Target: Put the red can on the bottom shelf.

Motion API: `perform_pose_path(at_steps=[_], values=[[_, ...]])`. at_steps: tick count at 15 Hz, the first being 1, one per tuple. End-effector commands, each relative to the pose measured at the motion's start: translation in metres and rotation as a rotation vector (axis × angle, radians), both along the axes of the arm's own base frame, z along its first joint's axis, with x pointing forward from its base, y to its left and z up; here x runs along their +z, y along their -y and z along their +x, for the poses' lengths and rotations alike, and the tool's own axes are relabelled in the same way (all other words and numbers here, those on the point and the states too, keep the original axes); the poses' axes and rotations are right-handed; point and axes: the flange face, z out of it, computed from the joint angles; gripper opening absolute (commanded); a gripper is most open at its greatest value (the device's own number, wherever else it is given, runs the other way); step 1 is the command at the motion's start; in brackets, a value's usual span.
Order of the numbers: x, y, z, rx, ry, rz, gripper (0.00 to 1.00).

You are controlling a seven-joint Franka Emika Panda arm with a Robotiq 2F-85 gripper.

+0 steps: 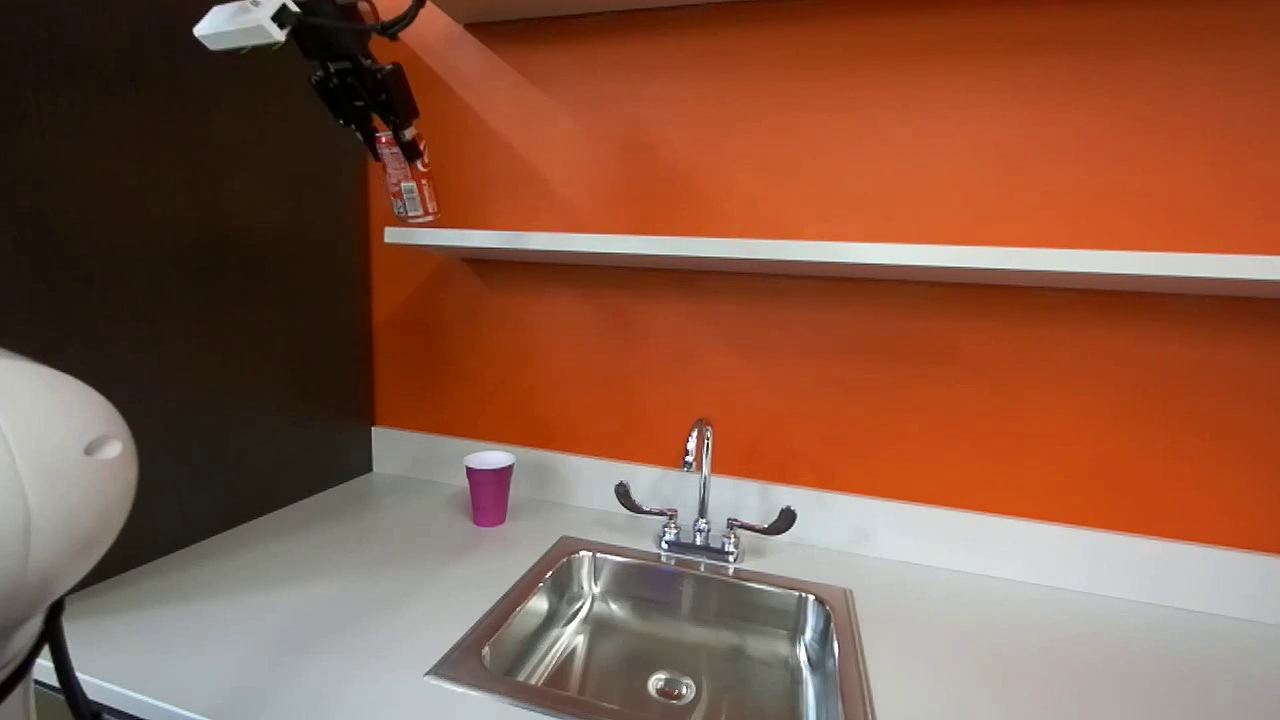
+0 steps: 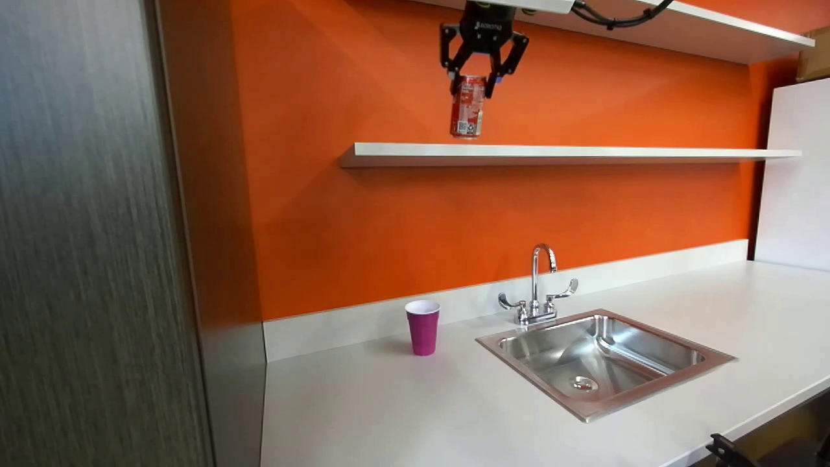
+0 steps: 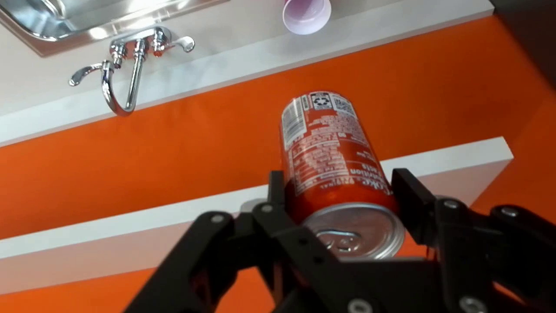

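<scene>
Holding the red can point(image 2: 467, 110) tilted, clasped in the gripper point(image 2: 472, 89), seemingly in front of the bottom shelf point(image 2: 577, 152) near one end, likely preparing for placement, next needing to reach over, set down and release.

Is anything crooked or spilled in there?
I see no spill. The red can looks crooked in the first exterior view: it leans in the gripper instead of standing upright. The purple cup stands straight.
</scene>
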Motion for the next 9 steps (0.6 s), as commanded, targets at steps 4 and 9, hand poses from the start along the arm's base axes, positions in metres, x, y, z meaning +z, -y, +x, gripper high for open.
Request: perform_pose_path(at_steps=[4,9], values=[[0.058,0.003,0.046,-0.011,0.054,-0.046,0.38],[0.072,0.011,0.098,-0.038,0.008,-0.055,0.38]])
